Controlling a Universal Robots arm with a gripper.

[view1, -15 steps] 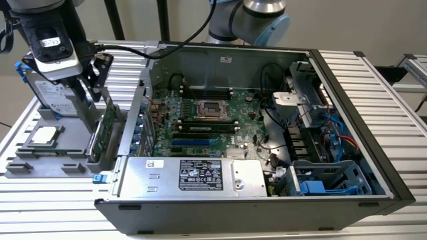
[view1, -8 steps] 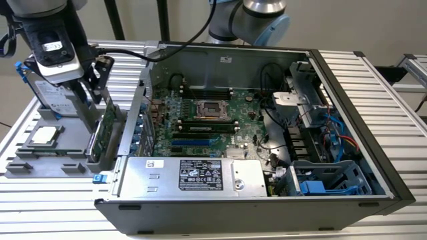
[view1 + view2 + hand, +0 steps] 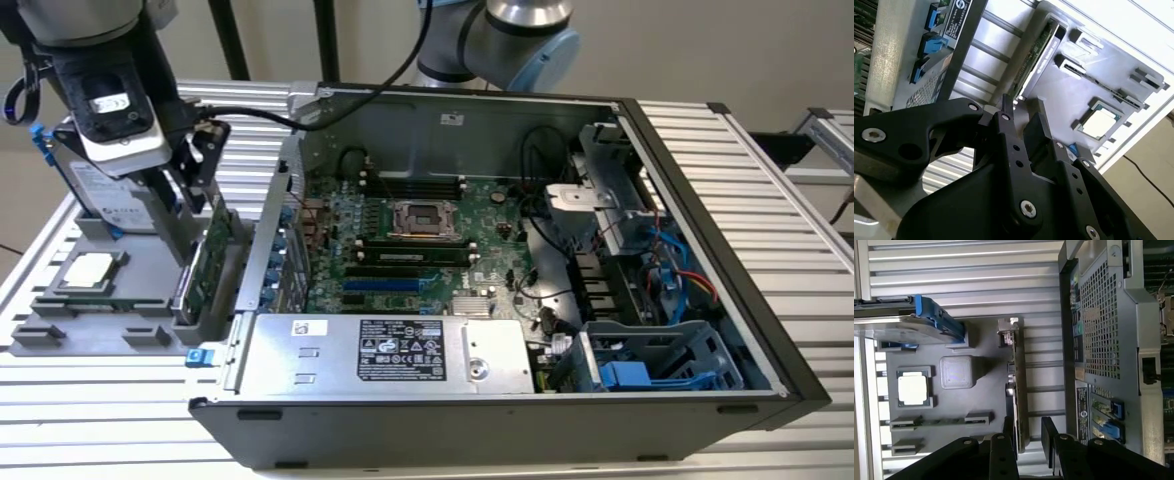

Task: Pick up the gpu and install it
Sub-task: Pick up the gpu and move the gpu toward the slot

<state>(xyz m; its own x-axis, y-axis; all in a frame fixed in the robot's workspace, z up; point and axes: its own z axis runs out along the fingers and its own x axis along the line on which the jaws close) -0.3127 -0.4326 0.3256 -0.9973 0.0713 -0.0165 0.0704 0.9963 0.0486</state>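
Starting at the exterior view's left: grey tray [image 3: 80,335] on the slatted table [image 3: 747,130], loaded with parts. Hard drive [image 3: 104,195] in a blue frame standing upright at the back, small square silver chip [image 3: 91,270] lying flat in its pocket nearer the front.

Just right of those, the gpu [image 3: 203,268], parked on its long edge in a slot along the side of the tray nearest the computer case [image 3: 694,190]. Green face showing, upright, not in the case.

Directly over the card and pointing down: the gripper [image 3: 196,212], jaws spread apart, not clamped on anything. Same story in both wrist views, with one end of the gpu [image 3: 1020,390] lying in the gap of the gripper [image 3: 1029,434]. One finger looks right up against the card's face, but can't tell if it actually touches. Clear gap between the card and the other finger [image 3: 1049,437]. In the second wrist view, the gpu [image 3: 1036,55] running away edge-on from the tips of the gripper [image 3: 1020,112].

Further right, the case itself, lying with its side open. Silver power supply [image 3: 387,350] along the near edge, motherboard [image 3: 400,250] in the middle, blue drive caddy [image 3: 627,375] in the corner toward the exterior view's right.
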